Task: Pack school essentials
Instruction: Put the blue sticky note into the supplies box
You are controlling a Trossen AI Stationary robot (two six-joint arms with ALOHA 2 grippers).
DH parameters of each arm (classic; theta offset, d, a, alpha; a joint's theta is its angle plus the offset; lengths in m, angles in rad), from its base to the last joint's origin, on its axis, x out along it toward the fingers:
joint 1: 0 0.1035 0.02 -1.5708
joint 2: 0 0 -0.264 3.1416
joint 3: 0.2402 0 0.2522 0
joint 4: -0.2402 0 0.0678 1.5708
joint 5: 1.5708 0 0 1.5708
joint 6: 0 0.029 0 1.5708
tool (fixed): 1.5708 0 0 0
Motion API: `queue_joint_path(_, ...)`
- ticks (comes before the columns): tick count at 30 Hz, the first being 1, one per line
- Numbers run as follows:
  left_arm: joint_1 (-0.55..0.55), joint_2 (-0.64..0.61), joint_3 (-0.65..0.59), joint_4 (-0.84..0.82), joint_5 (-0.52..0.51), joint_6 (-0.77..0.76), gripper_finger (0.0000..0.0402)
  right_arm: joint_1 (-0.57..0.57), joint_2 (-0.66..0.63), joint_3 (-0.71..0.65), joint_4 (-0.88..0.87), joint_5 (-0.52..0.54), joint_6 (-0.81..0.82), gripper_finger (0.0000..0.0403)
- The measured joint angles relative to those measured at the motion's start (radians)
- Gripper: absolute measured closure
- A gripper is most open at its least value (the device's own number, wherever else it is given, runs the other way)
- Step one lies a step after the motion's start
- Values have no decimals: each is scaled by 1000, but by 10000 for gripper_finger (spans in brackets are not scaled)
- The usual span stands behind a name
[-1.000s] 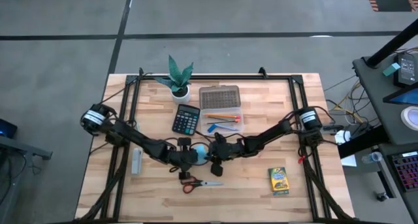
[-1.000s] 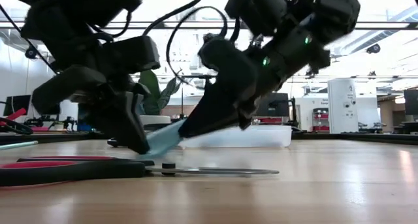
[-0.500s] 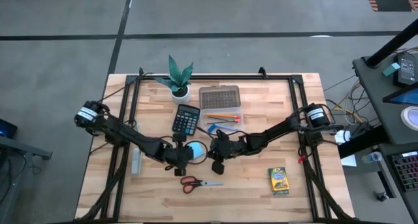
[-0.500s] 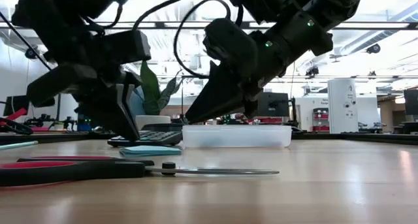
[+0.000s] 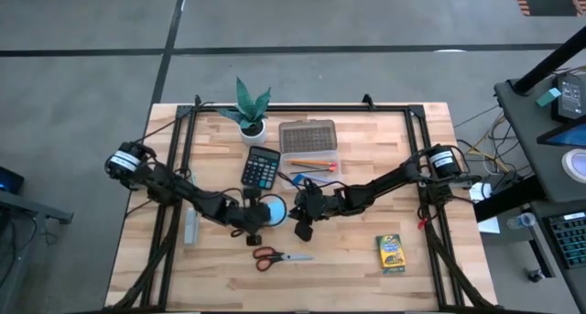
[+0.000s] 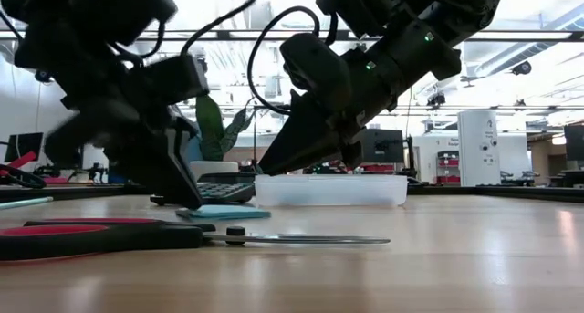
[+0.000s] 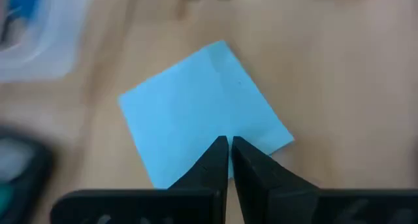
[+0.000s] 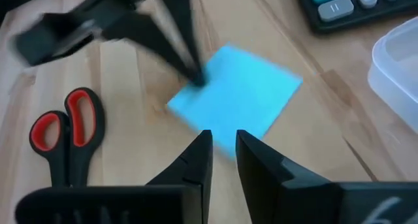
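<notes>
The light-blue note pad [image 5: 273, 209] lies flat on the worktop [image 5: 366, 268] between the two arms, just in front of the calculator [image 5: 261, 167], with the red-handled scissors [image 5: 275, 256] nearer the front edge. The left tool [image 7: 229, 143], fingers together and holding nothing, points down at the pad's left edge (whether it touches the paper, I cannot tell), so the left arm looks the nearer. The right tool [image 8: 223, 140] slants low from the pad's right side with a narrow gap between its fingers, empty, and the clear box [image 5: 309, 147] lies behind
</notes>
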Motion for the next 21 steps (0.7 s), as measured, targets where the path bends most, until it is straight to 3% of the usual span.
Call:
queue_joint_path(5, -2, 19, -3, 59, 59, 1, 400, 0, 0, 1, -16, 0, 50, 320)
queue_joint_path(13, -2, 1, 14, 55, 59, 16, 401, -11, 1, 1, -53, 0, 211, 215)
queue_joint_path(21, -3, -38, 10, -45, 42, 7, 401, -11, 1, 1, -45, 10, 93, 162)
